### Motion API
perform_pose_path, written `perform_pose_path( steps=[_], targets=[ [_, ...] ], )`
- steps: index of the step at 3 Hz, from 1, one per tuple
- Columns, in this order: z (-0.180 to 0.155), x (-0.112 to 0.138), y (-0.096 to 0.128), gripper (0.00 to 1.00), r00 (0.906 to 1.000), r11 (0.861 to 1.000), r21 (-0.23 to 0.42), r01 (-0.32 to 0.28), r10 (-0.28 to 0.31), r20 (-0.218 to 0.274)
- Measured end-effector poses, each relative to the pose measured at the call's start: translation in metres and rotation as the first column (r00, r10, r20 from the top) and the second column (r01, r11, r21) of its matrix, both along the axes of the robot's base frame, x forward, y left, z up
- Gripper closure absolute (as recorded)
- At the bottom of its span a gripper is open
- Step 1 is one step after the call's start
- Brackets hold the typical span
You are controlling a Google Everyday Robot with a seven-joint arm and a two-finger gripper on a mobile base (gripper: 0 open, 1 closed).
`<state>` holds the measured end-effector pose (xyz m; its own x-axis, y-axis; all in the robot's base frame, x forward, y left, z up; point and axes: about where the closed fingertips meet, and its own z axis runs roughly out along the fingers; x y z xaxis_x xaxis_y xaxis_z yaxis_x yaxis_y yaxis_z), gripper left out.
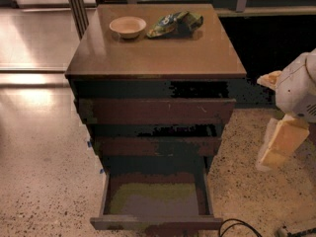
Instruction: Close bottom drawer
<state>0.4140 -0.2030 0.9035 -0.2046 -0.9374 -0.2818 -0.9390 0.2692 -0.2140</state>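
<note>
On the left of the brown desk's (163, 58) top sits a small pale bowl (127, 26), with a crumpled green snack bag (175, 23) just beside it near the desk's back edge. Down the desk's front, the top drawer (155, 111) and middle drawer (157, 146) stand slightly out, while the bottom drawer (154, 201) at the desk's foot is pulled far out, its greyish-green floor showing and its plain front nearest the camera. Right of the desk and well apart from it, about level with the middle drawer, hangs the robot's white and yellowish hand (282, 143); it is wide open.
</note>
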Motion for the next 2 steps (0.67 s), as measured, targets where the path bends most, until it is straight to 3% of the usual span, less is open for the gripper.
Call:
perform_pose_path(
  steps=[2],
  targets=[
    [-0.116, -0.023, 0.020, 0.00, 0.9994, 0.994, 0.110, -0.014, 0.018, -0.031]
  ],
)
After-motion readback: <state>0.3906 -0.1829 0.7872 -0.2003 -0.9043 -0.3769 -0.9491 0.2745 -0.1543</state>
